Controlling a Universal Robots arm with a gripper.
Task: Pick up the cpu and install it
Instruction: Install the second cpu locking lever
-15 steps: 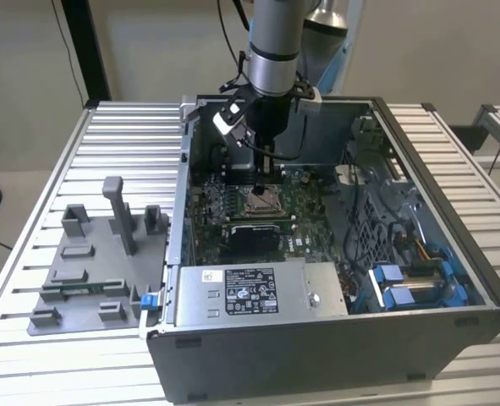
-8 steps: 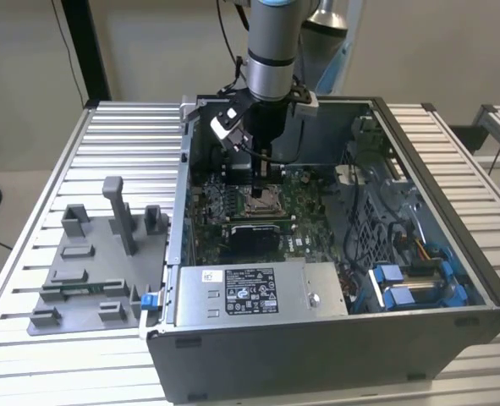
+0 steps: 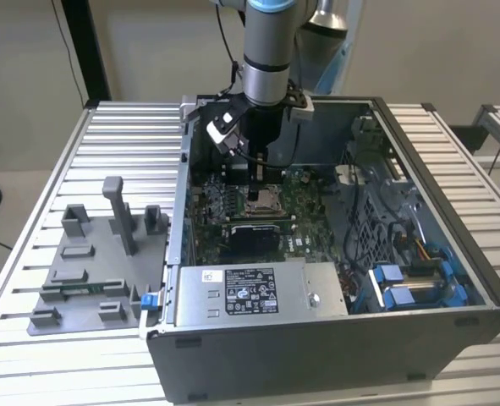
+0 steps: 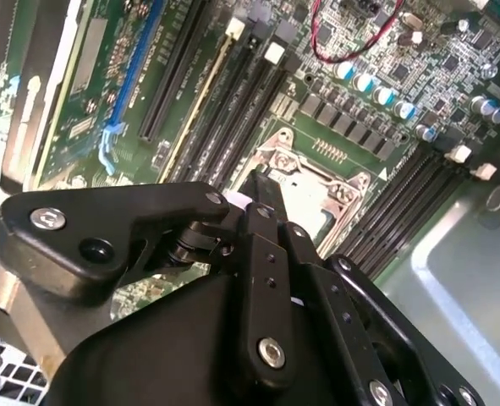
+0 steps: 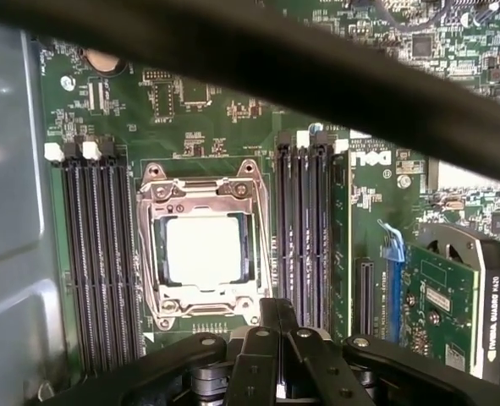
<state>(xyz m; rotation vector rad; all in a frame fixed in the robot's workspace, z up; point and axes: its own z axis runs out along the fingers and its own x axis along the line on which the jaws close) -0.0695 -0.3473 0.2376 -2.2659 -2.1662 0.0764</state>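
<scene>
My arm reaches into the open case [image 3: 436, 279] on the desk [image 3: 131, 135], over the motherboard [image 5: 190, 110]. Just below and ahead of my end effector [image 5: 275, 317] sits the socket [image 5: 200, 245], with the cpu [image 5: 203, 249] lying flat inside its metal frame. I judge the placing done. I hold nothing, and my fingers stand close together, apart from the chip.

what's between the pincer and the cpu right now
Nothing visible. In the first wrist view the cpu already lies in the socket, its pale top uncovered, and the pincer sits just off the socket's edge with no cable or part between them.
</scene>
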